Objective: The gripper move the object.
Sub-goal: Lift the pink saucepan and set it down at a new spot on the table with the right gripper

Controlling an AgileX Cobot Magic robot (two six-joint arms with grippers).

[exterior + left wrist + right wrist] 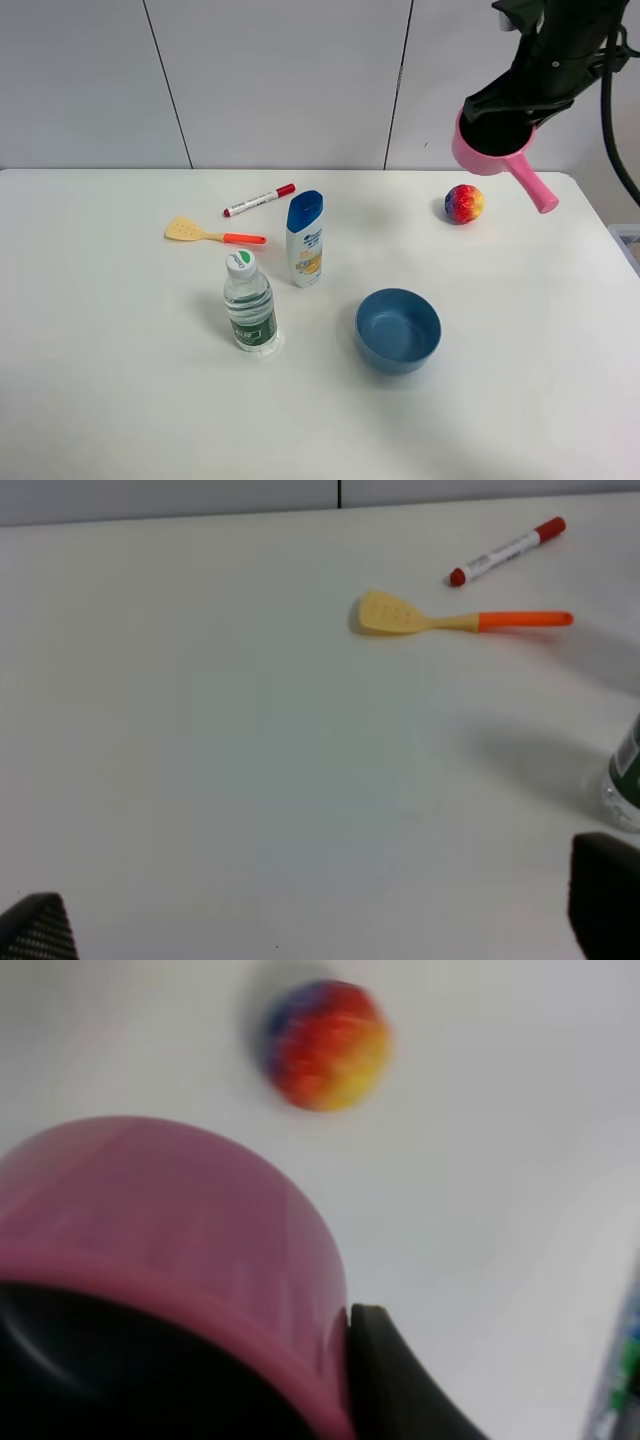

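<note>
The pink toy saucepan [487, 150] hangs in the air at the far right, well above the table, its short handle pointing down to the right. My right gripper [510, 112] is shut on its rim and holds it from above. In the right wrist view the pan's pink wall [180, 1220] fills the lower left, with one dark finger [400, 1390] pressed on its outside. My left gripper [320, 930] is open and empty over bare table; only its two dark fingertips [605, 910] show. The left arm is out of the exterior high view.
A rainbow ball [464, 204] lies on the white table [120, 380] under the pan, also in the right wrist view [325, 1045]. A blue bowl [398, 330], water bottle [249, 303], shampoo bottle [305, 240], red marker [259, 200] and yellow spatula [213, 234] lie mid-table.
</note>
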